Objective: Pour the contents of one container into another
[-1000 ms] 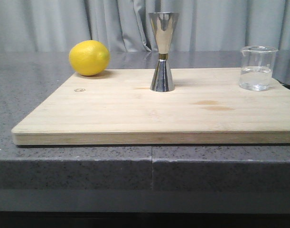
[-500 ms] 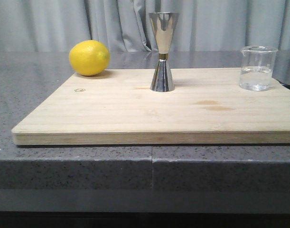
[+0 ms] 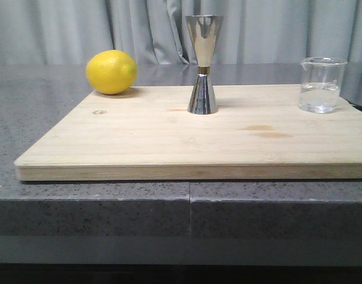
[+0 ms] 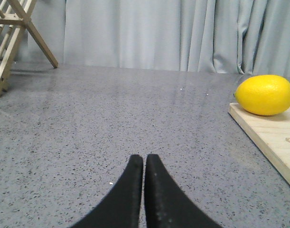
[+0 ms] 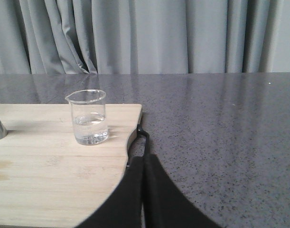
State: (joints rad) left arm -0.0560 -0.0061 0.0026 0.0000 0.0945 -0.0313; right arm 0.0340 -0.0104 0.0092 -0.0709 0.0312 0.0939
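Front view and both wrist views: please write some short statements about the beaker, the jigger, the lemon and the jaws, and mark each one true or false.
1. The glass beaker holds clear liquid. True.
2. The steel jigger lies on its side. False: it stands upright on the wooden board.
3. The lemon sits at the board's far left corner. True.
4. The right gripper holds the beaker. False: its jaws are shut on nothing, apart from the beaker.
5. The left gripper is wide open. False: its jaws are shut.

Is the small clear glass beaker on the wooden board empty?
No, the small clear glass beaker holds clear liquid, its surface showing roughly halfway up the wall, as it stands on the pale wooden cutting board.
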